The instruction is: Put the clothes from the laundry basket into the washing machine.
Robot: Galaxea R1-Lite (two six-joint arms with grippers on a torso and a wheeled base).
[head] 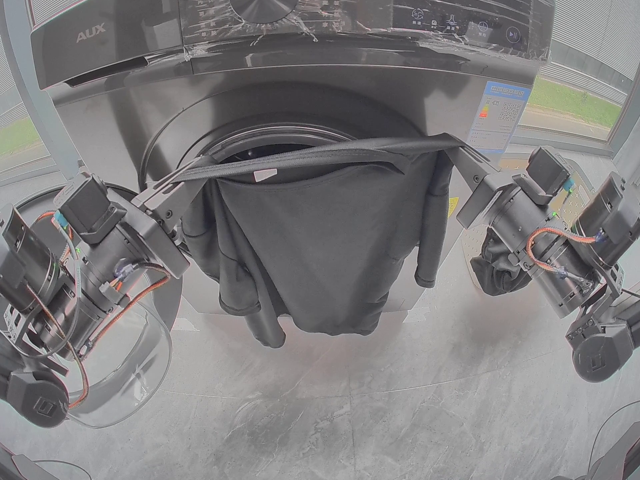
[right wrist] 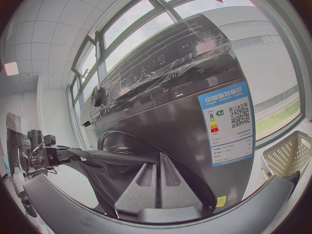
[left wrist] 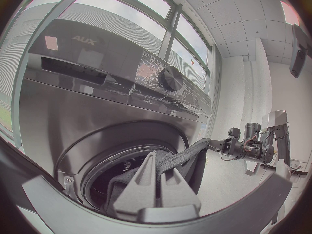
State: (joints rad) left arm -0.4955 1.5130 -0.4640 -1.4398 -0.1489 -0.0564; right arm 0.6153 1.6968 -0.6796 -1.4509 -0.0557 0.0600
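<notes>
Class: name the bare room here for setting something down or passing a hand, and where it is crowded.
Free: the floor in front of the washing machine, beside the open door. Crowded: the drum opening, screened by the dark garment stretched from left gripper to right gripper.

Pinched shut in the jaws of my left gripper (head: 172, 193) and my right gripper (head: 467, 157) is the shirt (head: 320, 235). It is matt black cloth, soft, with a ribbed knit hem. My fingers (left wrist: 146, 182) look like matt grey plastic, faintly grainy. Beyond the jaws, the washing machine (head: 107, 121) is dark brushed metal with a satin sheen, and crinkled clear film (head: 333, 8) covers its glossy panel. Below the jaws, the floor (head: 333, 401) is smooth, polished grey. Beside my right jaws, the basket (right wrist: 286, 156) is matt beige plastic.
</notes>
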